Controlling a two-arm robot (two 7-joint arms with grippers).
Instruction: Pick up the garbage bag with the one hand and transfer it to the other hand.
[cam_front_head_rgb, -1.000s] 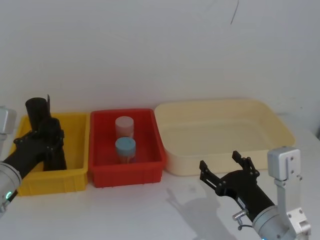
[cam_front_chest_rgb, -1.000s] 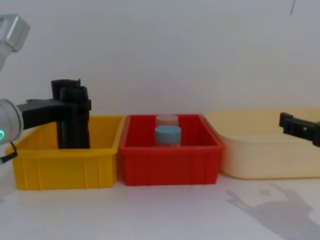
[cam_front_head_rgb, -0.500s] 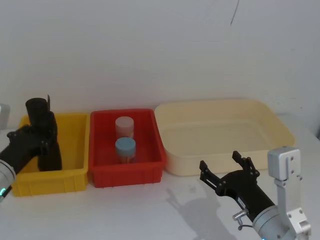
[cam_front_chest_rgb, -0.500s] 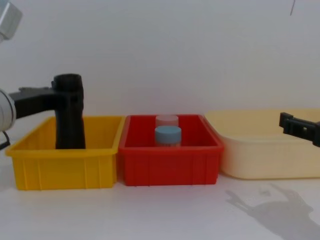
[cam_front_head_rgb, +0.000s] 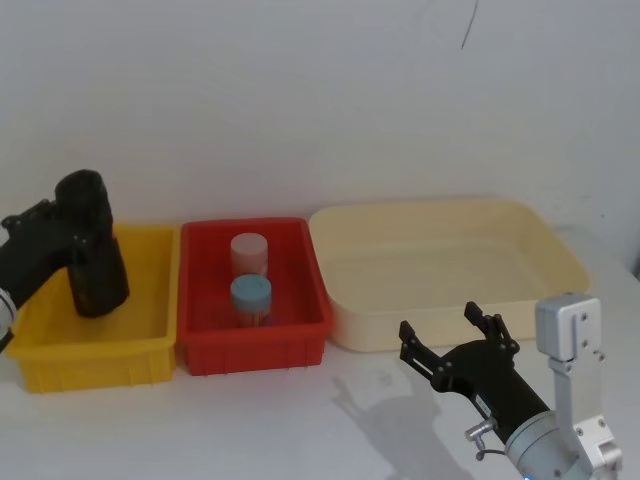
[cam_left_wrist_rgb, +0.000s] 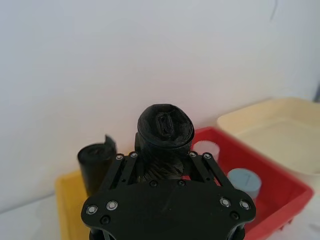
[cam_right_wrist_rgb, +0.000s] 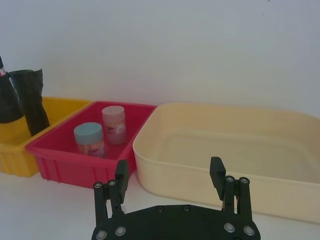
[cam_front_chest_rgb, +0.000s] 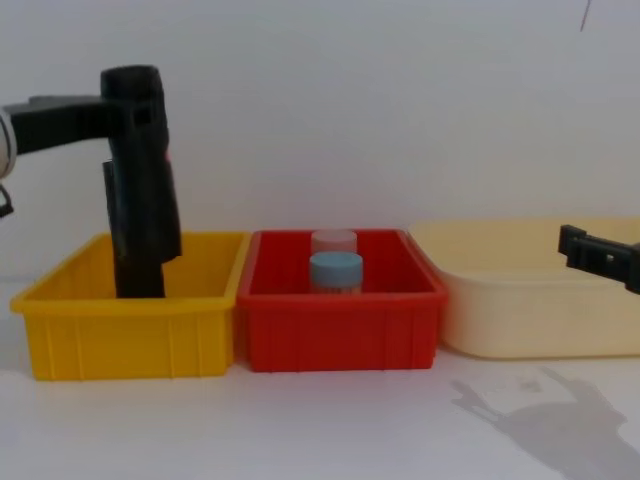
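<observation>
The left gripper (cam_left_wrist_rgb: 162, 156) is clamped on the garbage bag (cam_left_wrist_rgb: 165, 125). The bag's top pokes out just past the fingers, and the rest hangs below the gripper, over the yellow bin (cam_front_chest_rgb: 130, 335). Well off to its right, the right gripper (cam_front_head_rgb: 445, 328) hovers spread wide and empty, near the cream tub (cam_front_head_rgb: 560, 270).

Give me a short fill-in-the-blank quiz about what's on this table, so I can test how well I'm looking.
1. The left claw is shut on a black garbage bag roll, held above a bin whose colour is ____.
2. The number of small jars standing in the red bin is ____.
3. The right claw hangs in front of the cream tub with its fingers ____.

Missing words: yellow; two; open
</observation>
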